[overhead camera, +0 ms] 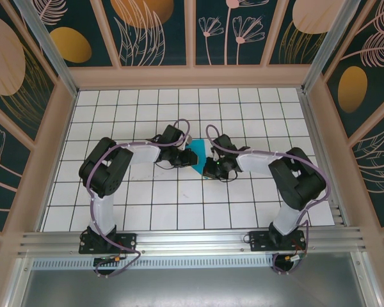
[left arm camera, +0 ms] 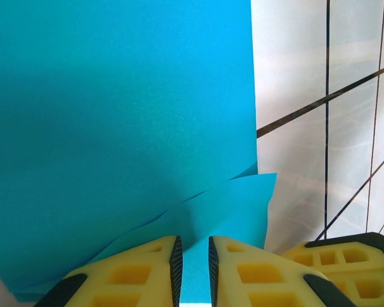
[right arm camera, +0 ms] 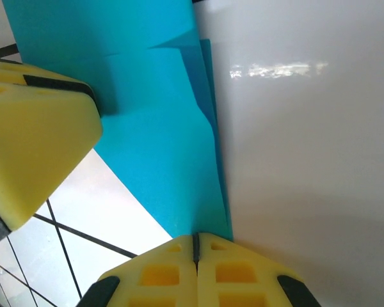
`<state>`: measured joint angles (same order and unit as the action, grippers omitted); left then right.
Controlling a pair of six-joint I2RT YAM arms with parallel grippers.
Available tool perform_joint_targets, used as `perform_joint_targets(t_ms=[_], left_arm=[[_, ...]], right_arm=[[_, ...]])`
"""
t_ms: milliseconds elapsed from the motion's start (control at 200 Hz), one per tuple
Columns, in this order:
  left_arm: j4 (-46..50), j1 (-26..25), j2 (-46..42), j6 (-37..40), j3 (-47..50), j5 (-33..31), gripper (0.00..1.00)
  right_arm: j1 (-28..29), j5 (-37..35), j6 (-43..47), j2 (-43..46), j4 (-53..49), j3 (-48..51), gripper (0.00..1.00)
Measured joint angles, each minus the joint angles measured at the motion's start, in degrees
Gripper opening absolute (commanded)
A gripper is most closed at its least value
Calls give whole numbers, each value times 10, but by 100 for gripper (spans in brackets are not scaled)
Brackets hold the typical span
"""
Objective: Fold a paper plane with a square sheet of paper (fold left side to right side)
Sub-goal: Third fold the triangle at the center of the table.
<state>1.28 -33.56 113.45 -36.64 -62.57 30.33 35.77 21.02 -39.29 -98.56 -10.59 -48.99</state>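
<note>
Left wrist view: nearest, the left gripper (left arm camera: 192, 249) is held with fingers slightly apart, a lower flap of the square sheet of paper (left arm camera: 115, 128) in the gap, probably to steady it. Beyond, the fingers of the right gripper (right arm camera: 196, 240) are pressed together on the sheet's edge, seemingly so that side can be carried over. The sheet is found mid-counter (overhead camera: 147, 109), between both arms.
</note>
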Motion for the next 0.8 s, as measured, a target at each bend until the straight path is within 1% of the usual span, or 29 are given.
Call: perform_joint_targets(t_ms=[195, 235, 295, 360, 450, 550, 666, 801], left_arm=[[2, 0, 0, 0, 0, -2, 24], [4, -1, -1, 1, -2, -1, 26], [10, -2, -3, 6, -7, -4, 32], [20, -2, -7, 7, -13, -9, 35], [38, 1, -19, 9, -24, -12, 41], [48, 7, -48, 11, -37, -11, 45], [50, 23, -103, 11, -39, -10, 51], [43, 54, -164, 10, -19, -13, 54]], right_arm=[[-4, 0, 11, 19, -4, 17, 0], [-6, -1, 15, 26, -14, 21, 0], [-11, -4, 22, 42, -35, 29, 0], [-22, -6, 33, 63, -51, 37, 10], [-42, -7, 55, 103, -57, 39, 30], [-70, -5, 83, 147, -35, 39, 44], [-96, 16, 113, 161, 23, 39, 53], [-100, 56, 151, 127, 84, 37, 54]])
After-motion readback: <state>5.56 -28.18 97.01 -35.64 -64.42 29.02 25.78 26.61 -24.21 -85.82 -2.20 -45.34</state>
